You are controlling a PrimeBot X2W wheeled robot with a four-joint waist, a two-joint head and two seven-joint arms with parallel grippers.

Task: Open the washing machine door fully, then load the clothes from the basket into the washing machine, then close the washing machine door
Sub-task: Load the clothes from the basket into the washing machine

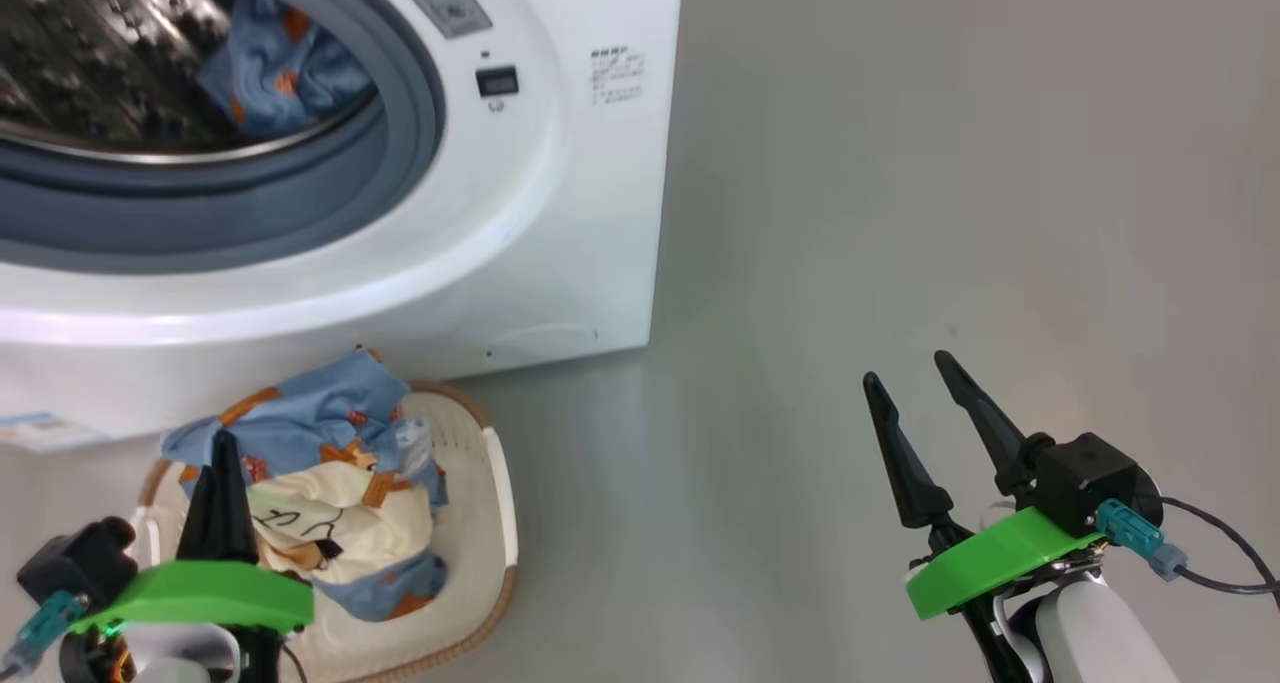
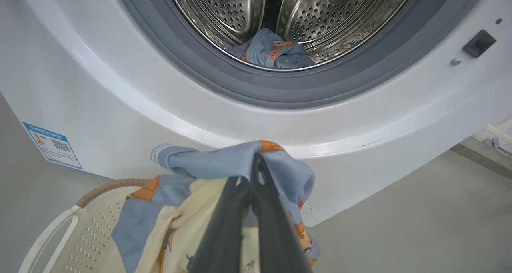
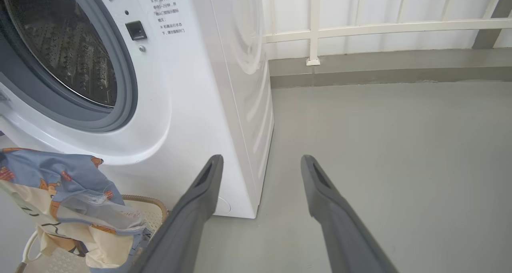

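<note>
Grey floor point(image 1: 900, 163) lies under the right claw point(image 1: 905, 368), which waits spread wide, likely to stay clear of the loading. The left claw point(image 1: 222, 458), pressed together, pinches the clothes point(image 1: 340, 473) bunched over the basket point(image 1: 497, 503) beneath it. Ahead and above it gapes the washing machine point(image 1: 570, 213), with one blue piece point(image 1: 275, 73) already in the drum point(image 1: 90, 53).

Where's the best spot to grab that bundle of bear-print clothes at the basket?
Pinch the bunched blue fold at the top of the clothes, coming from above: the basket walls block the sides, and the fabric peaks there. The left tool is shut on that fold.
</note>
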